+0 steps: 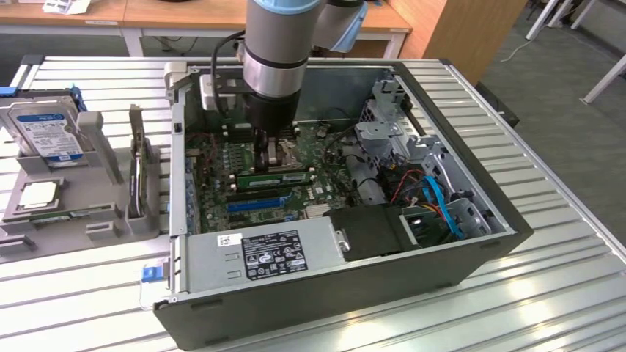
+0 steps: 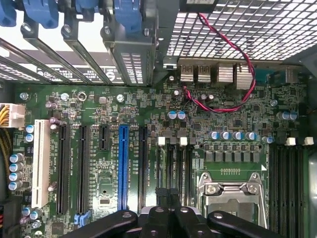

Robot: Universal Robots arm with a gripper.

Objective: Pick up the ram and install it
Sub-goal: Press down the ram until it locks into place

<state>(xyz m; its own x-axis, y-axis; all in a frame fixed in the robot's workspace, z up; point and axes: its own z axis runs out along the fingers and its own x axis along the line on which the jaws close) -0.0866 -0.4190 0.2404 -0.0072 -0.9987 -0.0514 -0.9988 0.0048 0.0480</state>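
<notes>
Mid-table on the silver slatted metal table (image 1: 567, 242), a black open-sided steel computer case (image 1: 342, 308). Inside, flat on its floor, the green motherboard (image 1: 323, 147). Along the case's near wall, a grey boxy power supply (image 1: 264, 253). Behind that, on the board, the long thin green ram (image 1: 275, 178), and right behind it the black gripper (image 1: 269, 147), lowered into the case. By the table edge on the exterior view's left, a grey plastic holder (image 1: 59, 220): silver hard drive (image 1: 44, 132) upright toward its far end, dark expansion card (image 1: 144, 172) on edge nearest the case.

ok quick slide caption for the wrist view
Shut black gripper hovering over the green motherboard, between its long blue expansion slot and the silver processor socket.
</notes>
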